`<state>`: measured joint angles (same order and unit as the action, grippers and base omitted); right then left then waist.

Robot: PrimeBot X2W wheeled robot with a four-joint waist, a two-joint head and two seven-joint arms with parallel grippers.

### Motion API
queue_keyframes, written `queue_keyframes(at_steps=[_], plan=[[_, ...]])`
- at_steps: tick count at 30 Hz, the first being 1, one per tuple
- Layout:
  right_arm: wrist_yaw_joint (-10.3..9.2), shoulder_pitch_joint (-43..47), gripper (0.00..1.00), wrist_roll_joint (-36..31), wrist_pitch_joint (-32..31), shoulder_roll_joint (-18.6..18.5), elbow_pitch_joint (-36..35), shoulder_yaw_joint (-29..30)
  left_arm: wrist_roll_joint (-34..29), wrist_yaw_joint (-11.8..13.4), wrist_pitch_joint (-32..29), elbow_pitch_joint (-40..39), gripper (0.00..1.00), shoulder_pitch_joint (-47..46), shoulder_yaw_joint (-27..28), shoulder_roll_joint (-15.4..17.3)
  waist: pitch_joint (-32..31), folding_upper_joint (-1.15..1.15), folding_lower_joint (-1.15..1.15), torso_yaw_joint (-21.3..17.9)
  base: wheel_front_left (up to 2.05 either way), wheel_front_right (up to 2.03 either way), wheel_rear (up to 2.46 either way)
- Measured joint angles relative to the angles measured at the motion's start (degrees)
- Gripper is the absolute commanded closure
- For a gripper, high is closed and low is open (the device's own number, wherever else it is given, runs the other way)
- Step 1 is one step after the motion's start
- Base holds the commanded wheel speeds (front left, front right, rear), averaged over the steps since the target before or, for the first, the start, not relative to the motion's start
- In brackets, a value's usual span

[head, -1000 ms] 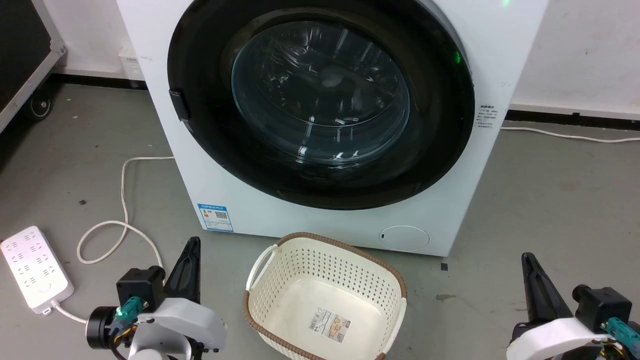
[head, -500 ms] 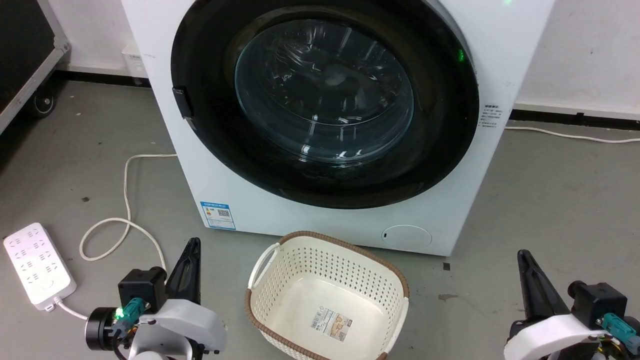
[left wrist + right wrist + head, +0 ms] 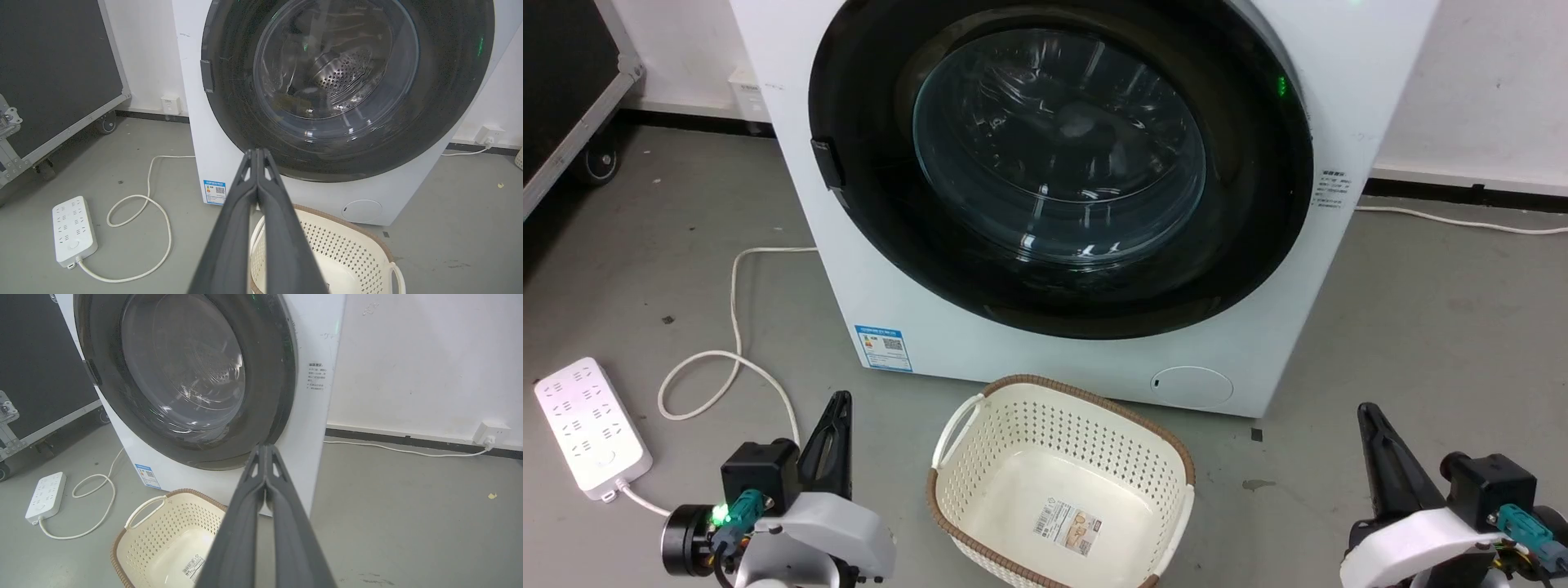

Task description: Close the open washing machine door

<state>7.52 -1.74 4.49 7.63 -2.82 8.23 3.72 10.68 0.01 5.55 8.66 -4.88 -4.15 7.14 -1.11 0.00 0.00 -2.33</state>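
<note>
Head view, change: over the last second the whole picture has slid slightly right, so the camera moved. The washing machine door lies against the washing machine just as before.
Head view, task meaning: the black rim looks flush with the white front. I judge the door closed and the work essentially finished.
Head view, tools: the left gripper at lower left and the right gripper at lower right both have their fingers pressed together and carry nothing. Both hang well apart from the door, either side of the laundry basket.
Head view, hidden: the top of the door and machine is cut off by the picture's edge.
Left wrist view, door: the steel drum shows through the glass. The small dark block on the rim's left edge sits tight to the panel.
Left wrist view, tool: the fingers meet at their tips, empty. A power strip lies on the floor to the left.
Right wrist view, door: the rim's right side meets the front with no gap visible.
Right wrist view, tool: fingers together, empty.
Right wrist view, unclear: reflections blur the glass, and I cannot tell whether the latch has caught.
</note>
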Motion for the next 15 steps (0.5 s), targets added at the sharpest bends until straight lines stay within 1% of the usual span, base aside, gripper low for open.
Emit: queue_keyframes(at_steps=[15], plan=[[0.00, 0.0, 1.00, -0.9, -1.6, 0.0, -1.7, -0.7, -2.1, 0.0, -1.1, -1.8, 1.00, 0.7, 1.0, -0.9, 0.2, 0.00, 0.00, 0.5, 0.00, 0.00, 0.00]])
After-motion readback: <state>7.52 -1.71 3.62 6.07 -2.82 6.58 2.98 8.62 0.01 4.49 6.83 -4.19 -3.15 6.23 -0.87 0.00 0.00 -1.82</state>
